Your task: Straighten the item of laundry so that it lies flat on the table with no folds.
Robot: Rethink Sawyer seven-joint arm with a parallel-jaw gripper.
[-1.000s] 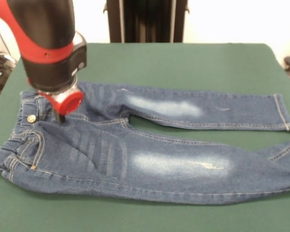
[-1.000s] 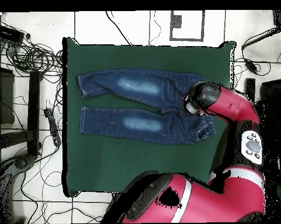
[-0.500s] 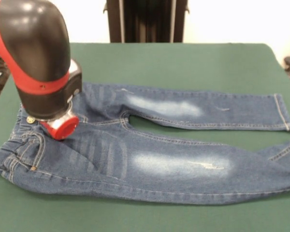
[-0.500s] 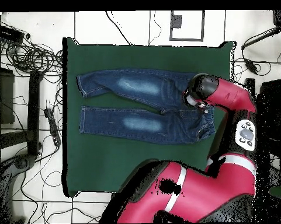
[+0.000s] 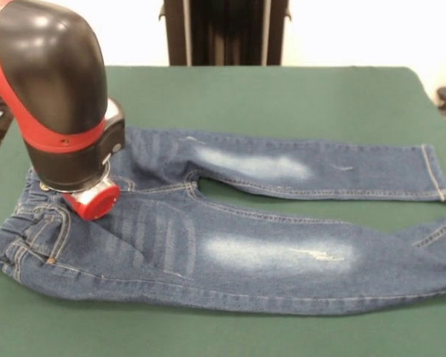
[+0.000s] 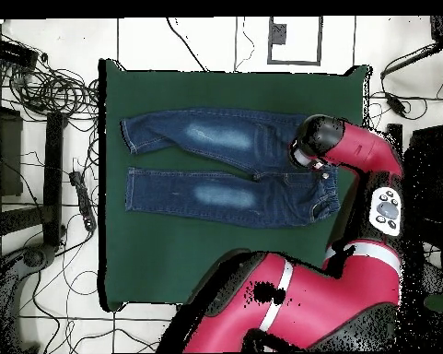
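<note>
Nearest the front camera, the closer leg of the jeans [image 5: 230,253] runs along the desk [image 5: 297,97], and that's the trouble spot: its cuff end at the right rides up a little and runs out of frame, so whether it lies flat can't be judged. Soft ridges of denim are gathered at the hip and waistband on the left, and if the arm drags sideways from where it hangs, my read is those ridges bunch into a real fold rather than smoothing out. Heavy blue denim, this, with faded whitish patches on both thighs, tan stitching along the seams and a metal button at the waist, the sort of cloth that holds a crease once pressed. Moving back, the red and black arm [image 5: 59,97] sits low over the waist area, its red end cap [image 5: 93,201] close above the fabric; the jaws are hidden under that bulk in both views, so I cannot tell how they stand or whether they hold any cloth. Further off, the far leg stretches out straight, hemmed cuff neat, on the plain dark green covering, with bare desk beyond.
</note>
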